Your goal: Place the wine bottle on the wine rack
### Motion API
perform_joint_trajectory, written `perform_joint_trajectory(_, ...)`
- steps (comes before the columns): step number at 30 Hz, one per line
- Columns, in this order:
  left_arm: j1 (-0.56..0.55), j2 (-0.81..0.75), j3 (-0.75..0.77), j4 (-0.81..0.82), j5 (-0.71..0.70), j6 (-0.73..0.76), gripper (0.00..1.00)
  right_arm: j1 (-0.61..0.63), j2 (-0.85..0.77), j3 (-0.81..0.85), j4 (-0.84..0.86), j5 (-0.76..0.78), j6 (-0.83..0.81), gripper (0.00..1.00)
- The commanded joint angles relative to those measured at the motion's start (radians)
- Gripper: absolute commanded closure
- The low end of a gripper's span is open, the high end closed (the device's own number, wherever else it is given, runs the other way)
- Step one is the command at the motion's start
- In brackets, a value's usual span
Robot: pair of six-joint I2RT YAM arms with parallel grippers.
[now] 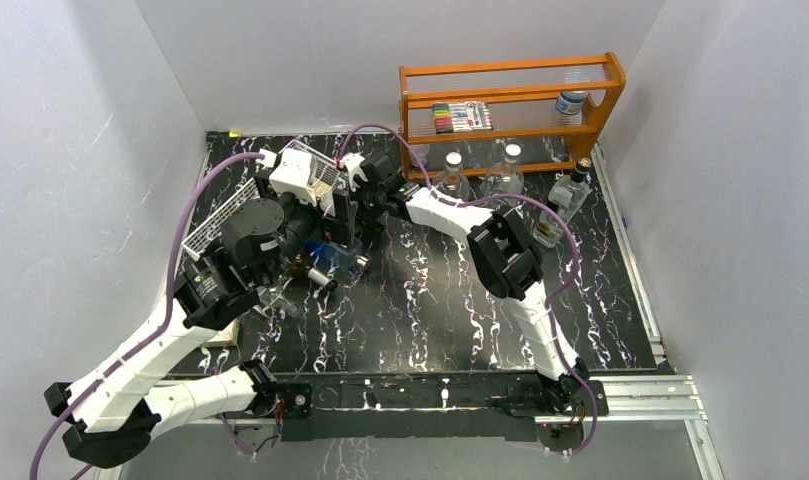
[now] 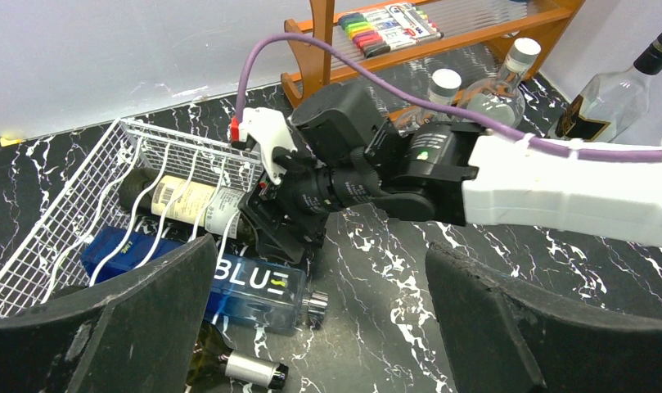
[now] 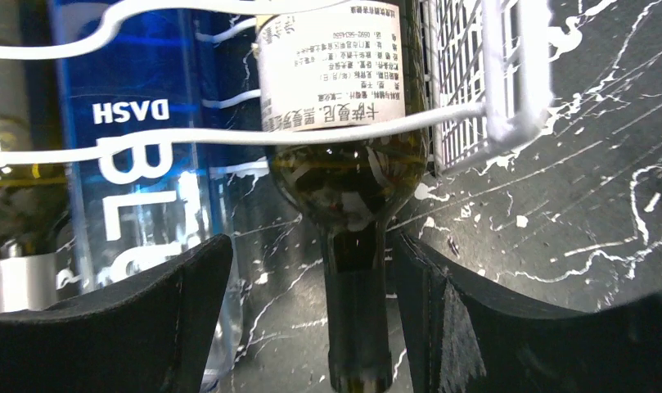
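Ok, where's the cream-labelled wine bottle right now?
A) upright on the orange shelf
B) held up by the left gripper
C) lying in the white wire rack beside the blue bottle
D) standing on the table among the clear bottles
C: the wine bottle lies in the wine rack next to the blue bottle, with the right gripper open around its neck.

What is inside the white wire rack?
A dark wine bottle with a pale label and a blue bottle lie in the wine rack. The third bottle shows its silver cap; a finger of the left gripper covers most of it.
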Motion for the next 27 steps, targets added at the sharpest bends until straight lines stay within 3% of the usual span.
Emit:
perform_joint_trajectory(1, -0.001, -0.013, 0.031, -0.006, 0.001, 0.006, 0.02, -0.006, -0.144, -0.045, 0.042, 0.023, 0.012, 0.18)
perform_joint_trajectory(6, -0.001, -0.023, 0.039, -0.021, 0.003, -0.004, 0.02, -0.009, -0.273, -0.144, 0.039, 0.06, 0.048, 0.18)
perform_joint_trajectory(18, -0.002, -0.072, -0.072, -0.03, 0.014, -0.047, 0.02, -0.02, -0.81, -0.542, 0.1, 0.291, 0.119, 0.17)
perform_joint_trajectory(21, -0.002, -0.093, -0.131, -0.01, 0.023, -0.06, 0.02, -0.022, -0.951, -0.651, 0.1, 0.388, 0.131, 0.17)
perform_joint_trajectory(23, -0.002, -0.101, -0.199, 0.018, 0.036, -0.09, 0.02, -0.022, -1.071, -0.759, 0.051, 0.552, 0.168, 0.17)
perform_joint_trajectory(27, -0.001, -0.085, -0.275, 0.05, 0.088, -0.119, 0.02, -0.045, -1.146, -0.788, -0.064, 0.806, 0.222, 0.17)
